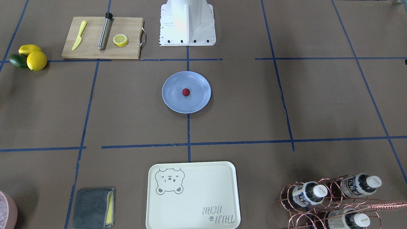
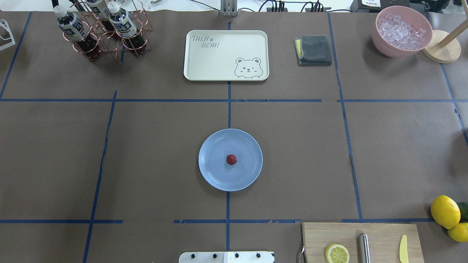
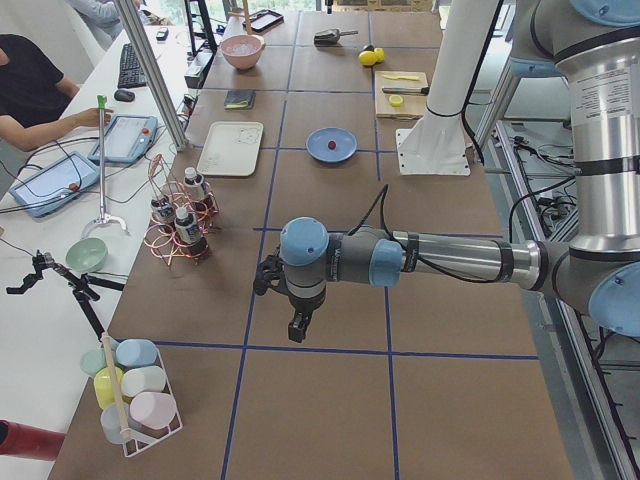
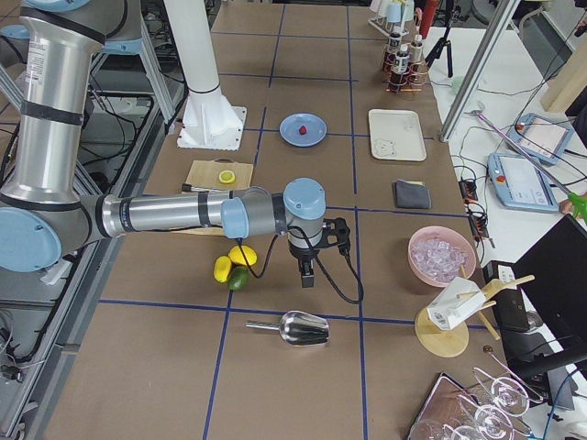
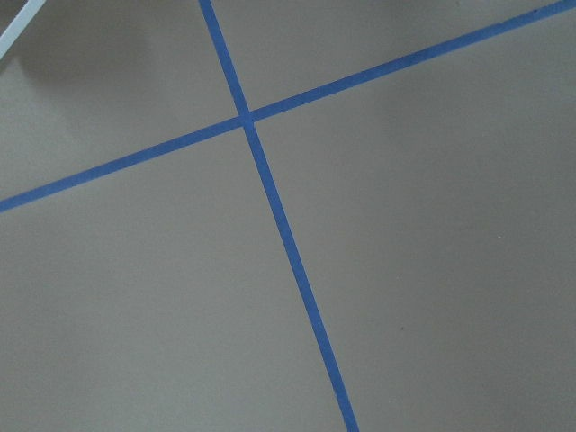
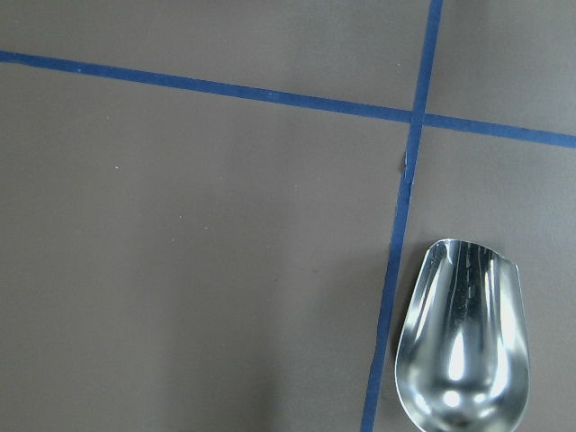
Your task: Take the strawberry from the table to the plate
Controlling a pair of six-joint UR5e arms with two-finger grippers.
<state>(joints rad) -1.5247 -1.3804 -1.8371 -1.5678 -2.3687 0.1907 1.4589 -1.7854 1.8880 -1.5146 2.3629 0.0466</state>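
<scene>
A brown paper table [image 2: 402,146] crossed by blue tape lines, seen from above. In the far left corner, a copper wire rack [image 2: 106,33] holds bottles. At the middle of the far edge lies a cream tray [image 2: 204,62] with a bear drawing. At the table's centre sits the light-blue plate [image 2: 215,171], and the small red strawberry [image 2: 231,159] rests on its middle. Right of the tray lies a folded grey cloth [image 2: 314,50], and a pink bowl [image 2: 387,40] of ice stands in the far right corner. On the near edge, right of centre, a wooden cutting board [image 2: 380,233] carries a lemon half [image 2: 337,253]. Whole lemons [image 2: 445,211] lie at the right edge.

The left gripper [image 3: 297,328] hangs over the table's left end, well apart from the plate. The right gripper [image 4: 307,275] hangs over the right end, near a metal scoop [image 4: 293,327]. Both are wide open.
</scene>
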